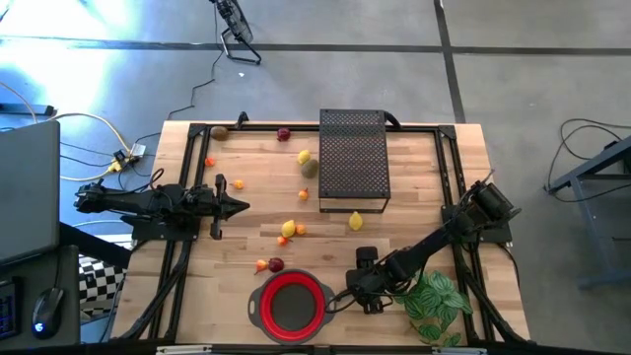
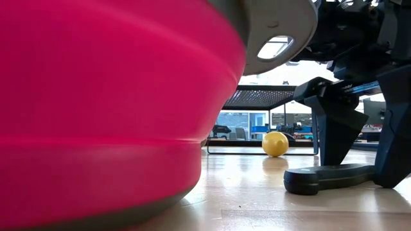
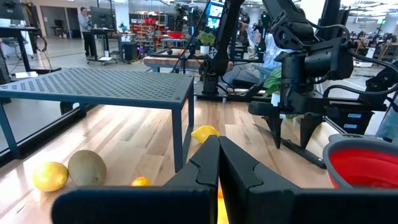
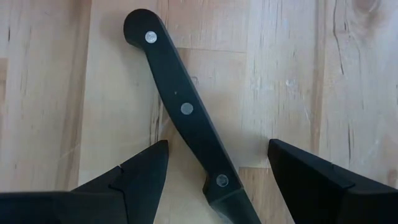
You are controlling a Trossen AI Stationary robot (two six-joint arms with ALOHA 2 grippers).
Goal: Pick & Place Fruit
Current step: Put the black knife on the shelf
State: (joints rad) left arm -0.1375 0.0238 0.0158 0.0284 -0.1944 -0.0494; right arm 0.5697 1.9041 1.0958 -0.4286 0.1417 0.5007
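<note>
Several small fruits lie scattered on the wooden table: a yellow one [image 1: 356,222] by the black stand, a yellow one [image 1: 305,157] beside a brownish-green one [image 1: 310,168], and a dark red one [image 1: 276,264] next to an orange one near the red bowl [image 1: 292,304]. My right gripper [image 1: 360,296] stands open just right of the bowl, pointing steeply down. Its fingers [image 4: 143,171] straddle a dark-handled knife [image 4: 186,112] that lies flat on the table, without touching it. My left gripper [image 1: 237,206] waits shut at the table's left, pointing level.
A black perforated stand [image 1: 353,158] occupies the far middle of the table. A green leafy plant [image 1: 434,301] lies at the near right, beside my right arm. The bowl [image 2: 96,109] fills the low view's left side. Bare wood shows between the bowl and the stand.
</note>
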